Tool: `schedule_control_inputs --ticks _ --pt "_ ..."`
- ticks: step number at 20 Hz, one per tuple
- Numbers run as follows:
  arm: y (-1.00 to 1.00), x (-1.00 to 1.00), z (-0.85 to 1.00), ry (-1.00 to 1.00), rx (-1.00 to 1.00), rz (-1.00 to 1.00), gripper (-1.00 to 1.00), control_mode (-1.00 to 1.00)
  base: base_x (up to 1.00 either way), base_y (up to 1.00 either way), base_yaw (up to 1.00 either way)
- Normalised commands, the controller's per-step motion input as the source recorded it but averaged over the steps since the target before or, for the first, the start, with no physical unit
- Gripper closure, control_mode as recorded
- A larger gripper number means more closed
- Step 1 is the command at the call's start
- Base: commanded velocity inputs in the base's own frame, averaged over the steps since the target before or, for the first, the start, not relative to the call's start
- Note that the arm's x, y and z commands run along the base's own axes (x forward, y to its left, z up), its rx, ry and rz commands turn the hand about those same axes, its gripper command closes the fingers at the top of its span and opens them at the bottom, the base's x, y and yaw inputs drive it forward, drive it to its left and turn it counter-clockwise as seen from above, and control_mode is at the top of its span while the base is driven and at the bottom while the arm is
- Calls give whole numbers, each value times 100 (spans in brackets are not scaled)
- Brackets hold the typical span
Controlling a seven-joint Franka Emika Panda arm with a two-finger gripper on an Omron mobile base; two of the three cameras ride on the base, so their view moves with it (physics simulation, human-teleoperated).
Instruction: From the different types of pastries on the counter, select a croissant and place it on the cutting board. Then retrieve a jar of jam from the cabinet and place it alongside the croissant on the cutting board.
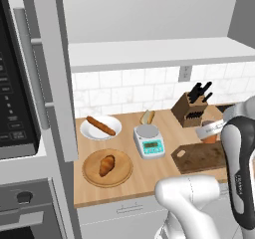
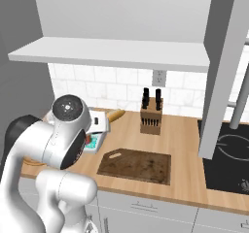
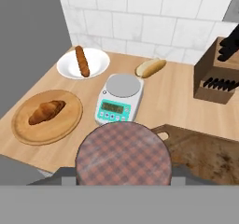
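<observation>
Hand view shows your claw (image 3: 122,183) clamped on the small reddish jar of jam with a plaid lid (image 3: 122,160), above the dark brown wooden cutting board (image 3: 205,155) near the counter's front edge. Release too early and it may tip.

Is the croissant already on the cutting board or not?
Not yet. The croissant lies on the round wooden plate, left of the kitchen scale; the cutting board has nothing on it.

Matt dk wood cutting board (image 2: 137,166), light-wood plate (image 1: 107,168), checked-cloth jar lid (image 3: 123,154).
</observation>
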Motion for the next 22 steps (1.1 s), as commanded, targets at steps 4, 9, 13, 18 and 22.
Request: schedule_control_inputs --ticks 4,9,13,18,22 --pt "-37 -36 0 0 2 0 100 -100 0 0 0" --pt "-24 -52 0 0 1 0 100 -100 0 0 0" --pt "1 -33 -16 0 0 -7 100 -100 0 0 0" --pt "4 9 -47 -13 0 -1 100 -100 0 0 0" --pt "-33 0 -39 -22 0 9 100 -100 0 0 0"
